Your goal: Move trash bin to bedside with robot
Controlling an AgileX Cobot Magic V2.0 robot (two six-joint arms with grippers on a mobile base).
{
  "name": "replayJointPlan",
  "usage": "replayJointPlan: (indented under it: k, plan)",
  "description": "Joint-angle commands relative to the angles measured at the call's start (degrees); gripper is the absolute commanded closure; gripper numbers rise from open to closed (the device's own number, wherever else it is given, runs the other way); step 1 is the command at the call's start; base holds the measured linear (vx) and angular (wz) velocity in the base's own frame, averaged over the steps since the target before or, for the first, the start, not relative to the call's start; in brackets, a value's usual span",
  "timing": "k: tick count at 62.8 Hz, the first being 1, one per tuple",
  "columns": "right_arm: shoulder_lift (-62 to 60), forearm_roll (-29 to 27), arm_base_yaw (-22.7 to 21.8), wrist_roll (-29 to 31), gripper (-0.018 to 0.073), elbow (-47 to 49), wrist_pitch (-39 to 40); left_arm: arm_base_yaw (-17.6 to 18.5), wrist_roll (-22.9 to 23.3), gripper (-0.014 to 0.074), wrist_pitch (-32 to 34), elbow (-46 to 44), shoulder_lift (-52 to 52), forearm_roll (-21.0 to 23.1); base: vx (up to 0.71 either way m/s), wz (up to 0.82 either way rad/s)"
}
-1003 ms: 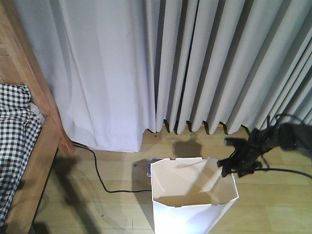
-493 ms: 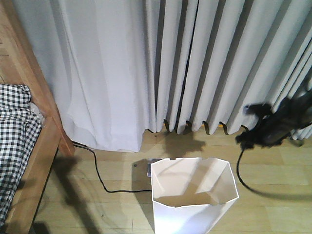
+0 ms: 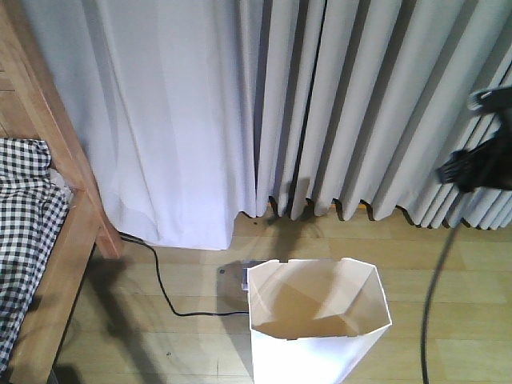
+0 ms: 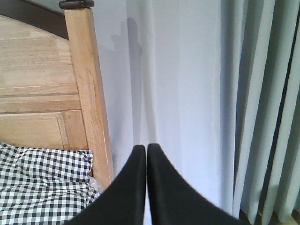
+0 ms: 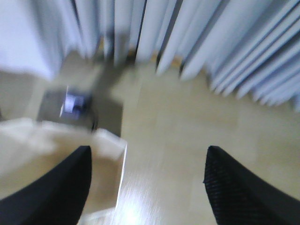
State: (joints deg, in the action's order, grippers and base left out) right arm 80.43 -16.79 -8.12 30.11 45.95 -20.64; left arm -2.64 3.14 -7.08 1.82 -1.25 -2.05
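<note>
Since it stands empty, the tall white plastic trash bin with the angular notched rim point(image 3: 320, 320) looks light and thin-walled: stiff enough to lift, likely to flex and slip under a hard pinch. Best hold, I'd judge, is one straight rim wall, a finger inside and one outside. It sits on the wood floor near the grey curtains, well apart from the light wooden bed frame with checkered bedding point(image 3: 48, 240). Right black gripper point(image 5: 147, 185) is spread wide, empty, above and beside the rim. Left black gripper point(image 4: 146, 154) is clenched tip to tip, empty.
</note>
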Motion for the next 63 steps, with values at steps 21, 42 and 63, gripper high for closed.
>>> replayJointPlan:
  k: [21,42,63]
  plan:
    - [-43.1,-3.0,-0.1,0.1,0.0066,-12.5,3.8,0.0,0.3,0.0603,4.2,-1.4,-0.3,0.1,0.00,0.00]
    - [-64.5,-6.6,-0.1,0.1,0.0066,-27.3,5.6,0.0,0.3,0.0603,4.2,-1.4,-0.3,0.1,0.00,0.00]
    - [-65.1,-11.4,-0.1,0.2,0.0066,-30.8,6.4,0.0,0.3,0.0603,4.2,-1.4,-0.3,0.1,0.00,0.00]
